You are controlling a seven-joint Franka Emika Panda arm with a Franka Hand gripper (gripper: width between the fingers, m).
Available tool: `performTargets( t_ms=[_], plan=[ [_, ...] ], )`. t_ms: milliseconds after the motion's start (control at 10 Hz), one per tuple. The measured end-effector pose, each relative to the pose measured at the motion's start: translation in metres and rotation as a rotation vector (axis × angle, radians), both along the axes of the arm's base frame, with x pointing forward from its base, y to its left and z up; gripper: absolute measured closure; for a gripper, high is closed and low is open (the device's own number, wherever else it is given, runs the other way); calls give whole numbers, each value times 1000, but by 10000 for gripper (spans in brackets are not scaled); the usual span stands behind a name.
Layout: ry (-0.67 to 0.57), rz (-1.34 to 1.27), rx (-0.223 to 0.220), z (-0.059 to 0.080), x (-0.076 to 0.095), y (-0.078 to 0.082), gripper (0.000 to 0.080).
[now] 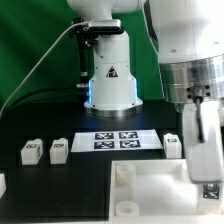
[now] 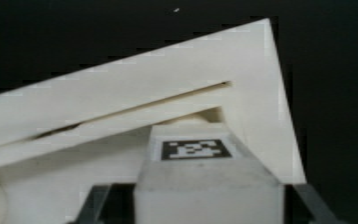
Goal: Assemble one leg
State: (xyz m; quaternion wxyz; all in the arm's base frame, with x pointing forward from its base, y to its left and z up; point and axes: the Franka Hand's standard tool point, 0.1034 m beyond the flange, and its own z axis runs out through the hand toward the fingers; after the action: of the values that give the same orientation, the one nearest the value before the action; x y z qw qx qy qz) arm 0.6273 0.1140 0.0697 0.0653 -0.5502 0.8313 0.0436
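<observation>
In the wrist view a white leg (image 2: 197, 175) with a black-and-white tag on its face sits between my two dark fingers (image 2: 101, 202), which press on both its sides. Beyond it lies a corner of the large white square top (image 2: 140, 100). In the exterior view my gripper (image 1: 207, 180) hangs low over the near corner of the top (image 1: 150, 200) on the exterior view's right. The held leg is mostly hidden there by the hand.
Two loose legs (image 1: 30, 152) (image 1: 59, 150) stand at the exterior view's left and another (image 1: 172, 145) stands beside my gripper. The marker board (image 1: 115, 140) lies in front of the robot base (image 1: 110, 85). A raised socket (image 1: 124, 175) shows on the top.
</observation>
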Motion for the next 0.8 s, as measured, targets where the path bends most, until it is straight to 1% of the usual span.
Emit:
performTargets(
  t_ms=[100,200,400,500,600,700,800],
  plan=[
    [9,-37,-6,0,0,-1,502],
    [20,-68,-29,1,-1,-3,502],
    [17,-39,-32,0,-2,-4,501],
    [17,-36,-33,0,-2,-3,338],
    [15,-20,-38,-1,-6,4,208],
    [15,-10,-34,2,-10,12,208],
    [8,-2,-26,11,-14,18,159]
  ],
)
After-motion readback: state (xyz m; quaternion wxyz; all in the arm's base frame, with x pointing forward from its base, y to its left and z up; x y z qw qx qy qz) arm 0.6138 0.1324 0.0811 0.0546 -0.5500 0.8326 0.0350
